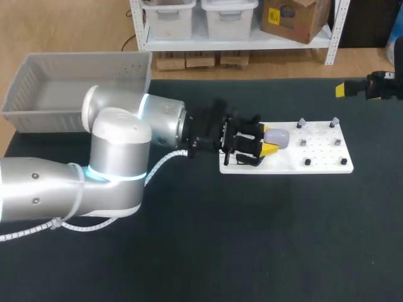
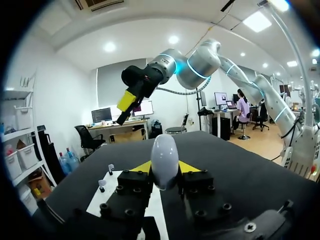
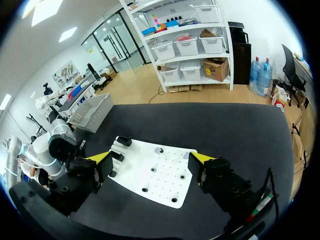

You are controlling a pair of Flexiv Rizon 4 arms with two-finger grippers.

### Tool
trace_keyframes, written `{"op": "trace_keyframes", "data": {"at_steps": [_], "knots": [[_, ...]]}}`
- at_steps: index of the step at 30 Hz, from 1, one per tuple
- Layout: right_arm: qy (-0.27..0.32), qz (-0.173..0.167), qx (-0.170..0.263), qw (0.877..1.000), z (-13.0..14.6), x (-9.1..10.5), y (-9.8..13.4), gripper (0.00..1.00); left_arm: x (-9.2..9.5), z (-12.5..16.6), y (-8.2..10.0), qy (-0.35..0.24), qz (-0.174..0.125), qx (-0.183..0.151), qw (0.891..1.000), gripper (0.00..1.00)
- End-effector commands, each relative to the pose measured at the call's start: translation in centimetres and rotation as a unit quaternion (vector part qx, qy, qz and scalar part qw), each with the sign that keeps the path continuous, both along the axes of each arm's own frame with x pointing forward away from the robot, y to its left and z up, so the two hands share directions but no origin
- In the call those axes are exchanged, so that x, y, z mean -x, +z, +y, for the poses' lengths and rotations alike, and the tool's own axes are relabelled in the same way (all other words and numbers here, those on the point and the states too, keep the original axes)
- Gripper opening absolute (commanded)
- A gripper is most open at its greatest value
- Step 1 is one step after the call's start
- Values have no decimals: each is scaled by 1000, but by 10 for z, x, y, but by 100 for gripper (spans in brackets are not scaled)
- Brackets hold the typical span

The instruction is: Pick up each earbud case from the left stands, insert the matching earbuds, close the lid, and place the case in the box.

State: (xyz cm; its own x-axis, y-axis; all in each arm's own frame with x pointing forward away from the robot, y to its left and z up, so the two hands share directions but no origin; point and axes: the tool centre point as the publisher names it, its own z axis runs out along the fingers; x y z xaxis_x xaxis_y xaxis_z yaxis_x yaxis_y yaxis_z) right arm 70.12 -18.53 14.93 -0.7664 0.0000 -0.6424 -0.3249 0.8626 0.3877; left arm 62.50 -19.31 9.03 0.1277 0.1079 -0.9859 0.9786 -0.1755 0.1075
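My left hand (image 1: 267,139) is closed on the earbud case (image 2: 165,159). Both yellow fingertips (image 2: 142,167) press its sides, and its pale rounded body stands out ahead of them. Under this hand lies the white stand board (image 1: 327,165) on the dark tabletop (image 1: 252,239), and the case is over the end of the board nearest my wrist. The case hangs clear of the board. Small pegs (image 2: 110,168) stand on the board ahead of the hand, off to one side. The grey box (image 1: 44,123) sits well behind this hand, beyond my left arm (image 1: 119,135). My right hand (image 3: 150,159) is open, its fingers wide apart, held above the tabletop with the board below and ahead of it. In the left wrist view it hangs high ahead of the case, well apart from it.
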Motion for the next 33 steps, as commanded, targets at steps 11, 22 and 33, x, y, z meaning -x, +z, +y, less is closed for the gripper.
{"op": "trace_keyframes", "data": {"at_steps": [11,22,33], "knots": [[0,0,1,1000,0,0,0,100,11,0,-2,16,2,-1,1000,0],[1,-13,4,1000,-1,7,6,100,11,0,-2,16,2,-1,1000,0],[56,-46,26,997,23,87,13,100,11,0,-2,16,2,-1,1000,0]]}}
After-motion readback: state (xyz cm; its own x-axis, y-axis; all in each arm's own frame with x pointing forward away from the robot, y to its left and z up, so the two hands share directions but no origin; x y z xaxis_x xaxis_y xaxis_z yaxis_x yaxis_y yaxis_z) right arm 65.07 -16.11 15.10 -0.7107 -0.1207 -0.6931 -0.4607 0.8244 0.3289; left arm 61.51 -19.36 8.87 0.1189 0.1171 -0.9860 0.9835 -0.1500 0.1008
